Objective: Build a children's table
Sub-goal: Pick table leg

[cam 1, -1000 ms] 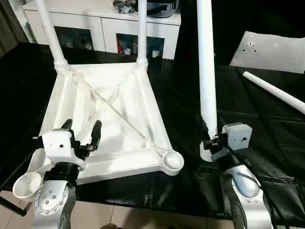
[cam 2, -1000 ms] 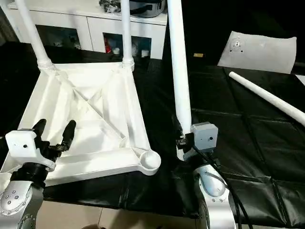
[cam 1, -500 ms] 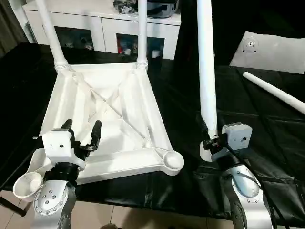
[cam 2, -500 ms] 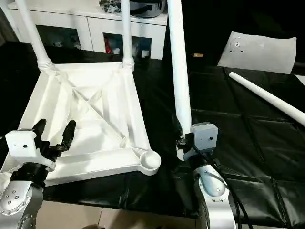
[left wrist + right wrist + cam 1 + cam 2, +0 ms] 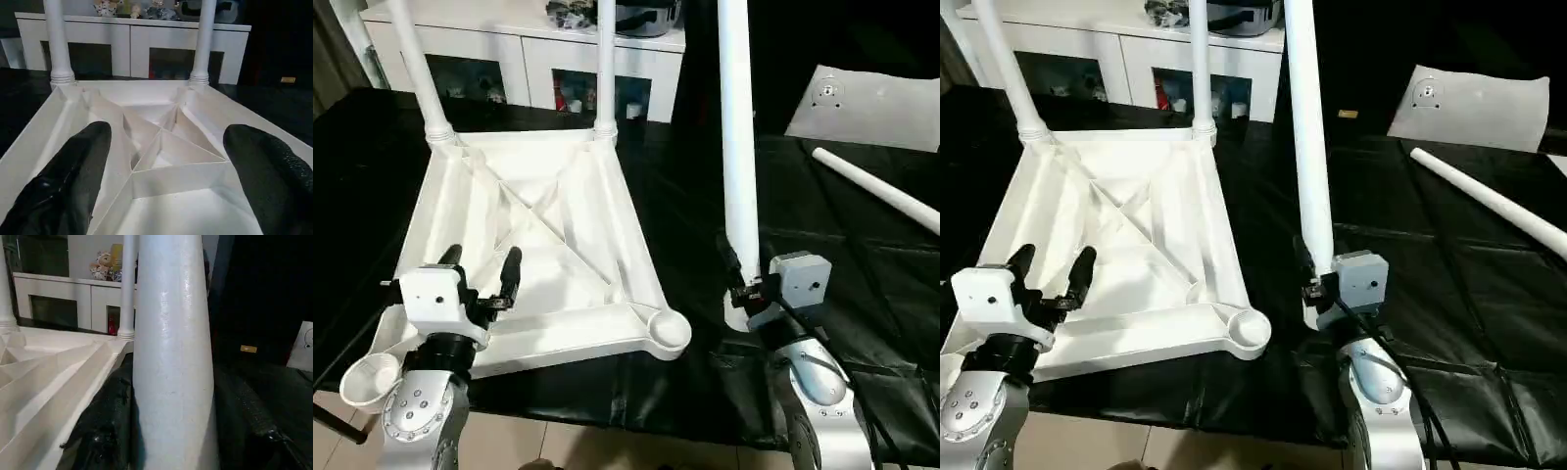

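I see the white tabletop (image 5: 533, 245) lying upside down on the black-covered table (image 5: 862, 255), ribbed underside up. Two legs stand upright in its far corner sockets: the far-left leg (image 5: 416, 69) and the far-right leg (image 5: 605, 64). The near-right socket (image 5: 668, 331) and the near-left socket (image 5: 367, 380) hold nothing.

My left gripper (image 5: 480, 279) hovers over the near part of the tabletop, its two black fingers (image 5: 73, 171) spread apart and grasping nothing (the ribs show plainly between them).

My right gripper (image 5: 744, 284) is clenched around the third leg (image 5: 737, 127) near its lower end, holding it upright just beside the tabletop's right edge, over the black cover. In the right wrist view the black fingers (image 5: 105, 421) press against both sides of this leg.

A fourth leg (image 5: 876, 188) lies flat on the cover, well apart to the right. Beyond it rests a flat white panel (image 5: 867, 103). A white cabinet (image 5: 524, 54) stands behind the table.
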